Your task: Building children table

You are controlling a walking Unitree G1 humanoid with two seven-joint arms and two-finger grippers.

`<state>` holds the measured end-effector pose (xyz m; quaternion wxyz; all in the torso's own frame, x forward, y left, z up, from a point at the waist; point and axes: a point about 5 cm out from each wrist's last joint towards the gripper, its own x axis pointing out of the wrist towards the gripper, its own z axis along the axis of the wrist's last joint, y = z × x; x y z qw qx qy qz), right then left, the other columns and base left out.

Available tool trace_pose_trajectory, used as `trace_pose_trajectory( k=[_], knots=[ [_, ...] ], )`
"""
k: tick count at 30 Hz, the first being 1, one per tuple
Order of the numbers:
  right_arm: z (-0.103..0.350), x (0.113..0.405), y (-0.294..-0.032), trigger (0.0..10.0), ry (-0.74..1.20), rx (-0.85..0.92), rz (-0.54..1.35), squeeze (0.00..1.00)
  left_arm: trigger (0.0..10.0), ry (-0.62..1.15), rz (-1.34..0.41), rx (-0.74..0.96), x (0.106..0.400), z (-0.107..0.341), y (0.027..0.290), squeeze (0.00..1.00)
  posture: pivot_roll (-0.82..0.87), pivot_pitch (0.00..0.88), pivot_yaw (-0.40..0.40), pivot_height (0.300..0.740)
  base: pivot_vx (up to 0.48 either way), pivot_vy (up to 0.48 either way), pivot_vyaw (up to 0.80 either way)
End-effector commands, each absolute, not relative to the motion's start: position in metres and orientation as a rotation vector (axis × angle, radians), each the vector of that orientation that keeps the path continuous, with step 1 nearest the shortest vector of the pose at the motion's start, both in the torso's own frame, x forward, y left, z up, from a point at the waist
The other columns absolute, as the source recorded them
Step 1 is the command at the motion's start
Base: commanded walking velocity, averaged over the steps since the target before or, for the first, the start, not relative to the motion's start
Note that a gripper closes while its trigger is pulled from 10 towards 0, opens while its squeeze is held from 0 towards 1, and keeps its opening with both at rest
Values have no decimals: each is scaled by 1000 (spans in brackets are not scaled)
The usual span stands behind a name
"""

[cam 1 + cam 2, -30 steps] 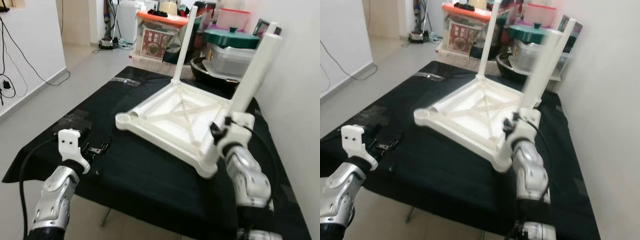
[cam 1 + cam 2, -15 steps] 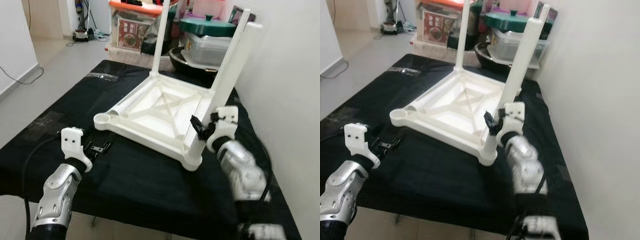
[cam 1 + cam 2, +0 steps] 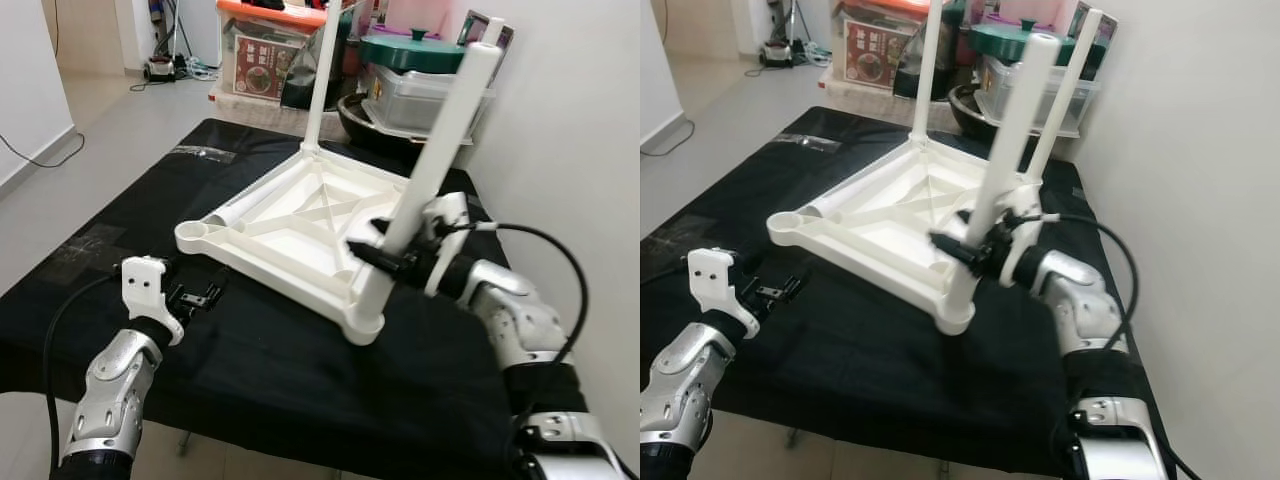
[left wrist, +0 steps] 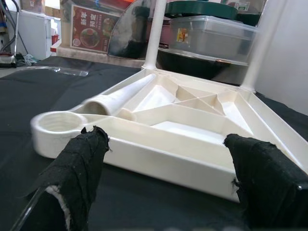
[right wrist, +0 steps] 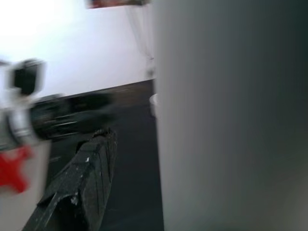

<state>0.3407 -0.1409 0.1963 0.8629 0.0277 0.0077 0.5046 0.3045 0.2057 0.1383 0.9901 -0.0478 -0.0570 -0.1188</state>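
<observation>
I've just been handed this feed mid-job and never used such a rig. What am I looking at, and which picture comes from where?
Two pictures come from the robot's head, one from each wrist. On the black-covered table lies an upside-down white children's table top with three legs standing up. The right gripper is open around the nearest leg. A loose leg lies inside the frame by the empty corner socket. The left gripper hovers open just in front of that corner, holding nothing. Storage boxes are stacked behind.
</observation>
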Motion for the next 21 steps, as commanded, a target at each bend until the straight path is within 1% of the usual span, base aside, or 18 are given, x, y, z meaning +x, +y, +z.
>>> trace_pose_trajectory(
  k=[1, 2, 3, 4, 7, 8, 9, 11, 12, 13, 14, 15, 16, 17, 18, 19, 21],
  knots=[
    [180, 334, -122, 8157, 71, 58, 1188, 0, 10000, -115, -247, -111, 305, 136, 202, 0, 115, 0, -189, 740, 0, 0, 0],
    [177, 337, -112, 6196, 69, 76, 1201, 0, 10000, -115, -245, -110, 304, 136, 202, 0, 128, 0, -195, 740, 0, 0, 0],
    [177, 337, -112, 6196, 69, 76, 1201, 0, 10000, -115, -245, -110, 304, 136, 202, 0, 128, 0, -195, 740, 0, 0, 0],
    [178, 342, -106, 1882, 53, 109, 1165, 0, 10000, -115, -244, -110, 303, 135, 202, 0, 126, 0, -193, 740, 0, 0, 0],
    [178, 346, -102, 1882, 42, 135, 1131, 0, 10000, -115, -243, -110, 303, 135, 202, 0, 126, 0, -193, 740, 0, 0, 0],
    [180, 349, -102, 0, 13, 165, 1080, 0, 10000, -115, -244, -112, 302, 135, 202, 0, 120, 0, -189, 740, 0, 0, 0],
    [182, 352, -103, 0, -11, 183, 1006, 0, 10000, -115, -246, -115, 302, 135, 202, 0, 116, 0, -186, 740, 0, 0, 0],
    [183, 353, -105, 0, -25, 192, 970, 0, 10000, -116, -248, -116, 302, 135, 202, 0, 116, 0, -186, 740, 0, 0, 0],
    [174, 363, -117, 0, 47, 150, 712, 0, 10000, -116, -249, -117, 301, 136, 203, 0, 106, 0, -183, 740, 0, 0, 0],
    [163, 371, -134, 0, 127, 109, 438, 0, 10000, -117, -250, -117, 301, 136, 203, 0, 101, 0, -181, 740, 0, 0, 0],
    [163, 371, -134, 0, 127, 109, 438, 0, 10000, -117, -250, -117, 301, 136, 203, 0, 101, 0, -181, 740, 0, 0, 0],
    [151, 373, -157, 0, 196, 106, 165, 0, 10000, -119, -250, -118, 301, 137, 204, 0, 94, 0, -176, 740, 0, 0, 0],
    [140, 367, -179, 0, 255, 85, -51, 0, 10000, -120, -250, -118, 301, 137, 204, 0, 93, 0, -174, 740, 0, 0, 0],
    [140, 367, -179, 0, 255, 85, -51, 0, 10000, -120, -250, -118, 301, 137, 204, 0, 93, 0, -174, 740, 0, 0, 0],
    [133, 359, -193, 0, 269, 84, -168, 0, 10000, -121, -249, -118, 301, 137, 204, 0, 93, 0, -174, 740, 0, 0, 0],
    [133, 359, -193, 0, 269, 84, -168, 0, 10000, -121, -249, -118, 301, 137, 204, 0, 93, 0, -174, 740, 0, 0, 0],
    [129, 340, -207, 0, 225, 59, -297, 0, 10000, -121, -249, -117, 301, 138, 205, 0, 78, 0, -162, 740, 0, 0, 0]
  ],
)
